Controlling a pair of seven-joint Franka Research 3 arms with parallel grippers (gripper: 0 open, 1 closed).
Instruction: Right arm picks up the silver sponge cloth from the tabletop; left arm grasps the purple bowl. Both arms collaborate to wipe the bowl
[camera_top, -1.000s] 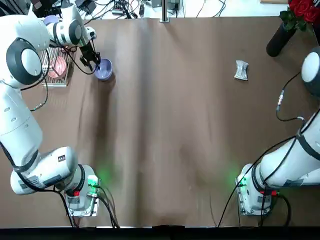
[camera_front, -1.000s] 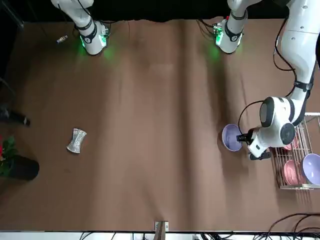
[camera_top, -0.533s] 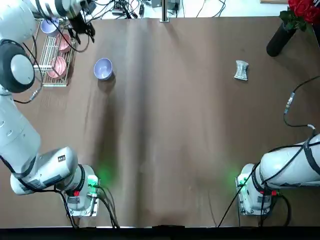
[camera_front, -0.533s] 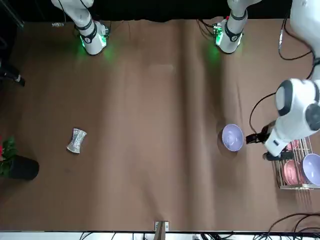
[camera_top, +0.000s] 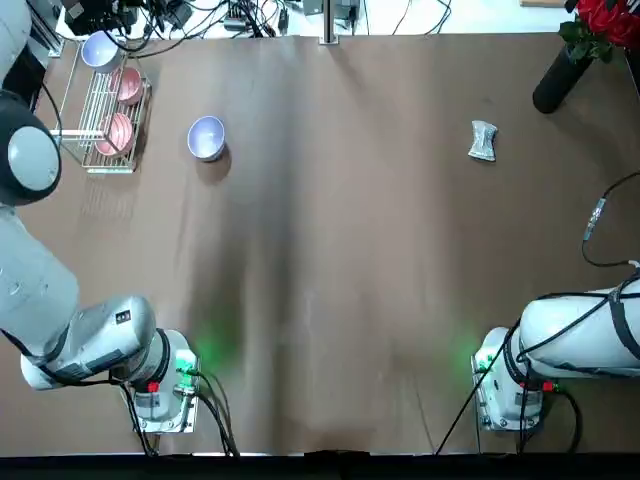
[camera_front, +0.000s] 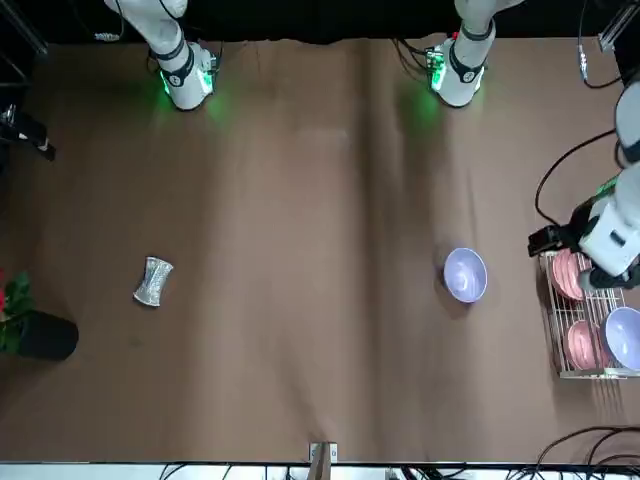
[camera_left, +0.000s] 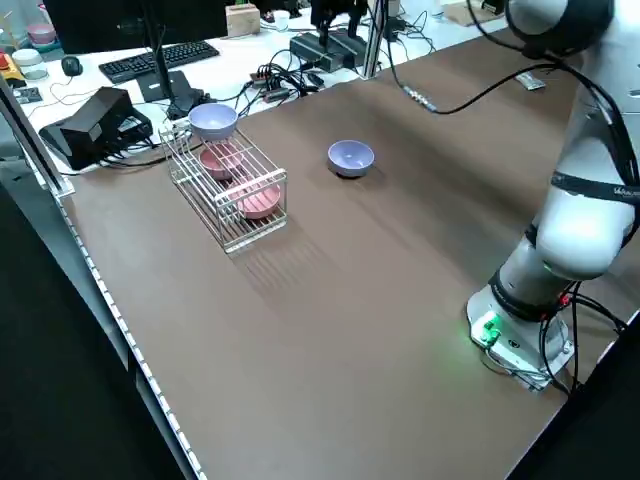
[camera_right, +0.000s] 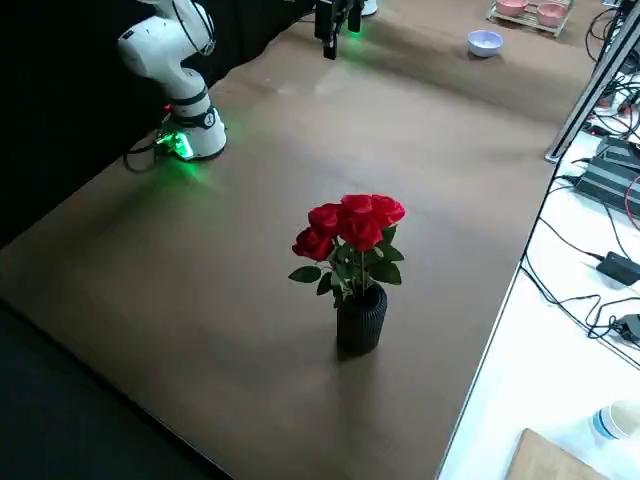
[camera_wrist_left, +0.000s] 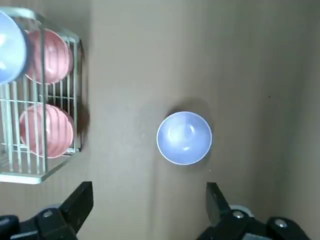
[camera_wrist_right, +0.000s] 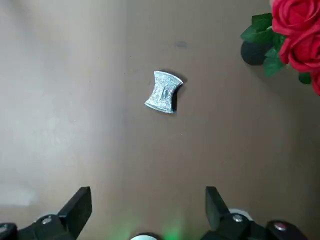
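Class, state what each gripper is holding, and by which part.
Nothing: left gripper and right gripper are open and empty; purple bowl and silver sponge cloth lie on the table.

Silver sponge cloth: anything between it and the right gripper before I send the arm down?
Nothing visible. The silver sponge cloth lies alone on bare tabletop below the open right gripper; the vase of roses stands off to one side.

I saw the purple bowl (camera_top: 206, 137) standing just beside the wire rack (camera_top: 100, 165), the silver sponge cloth (camera_top: 483, 141) lying far across the tabletop (camera_top: 340, 280).
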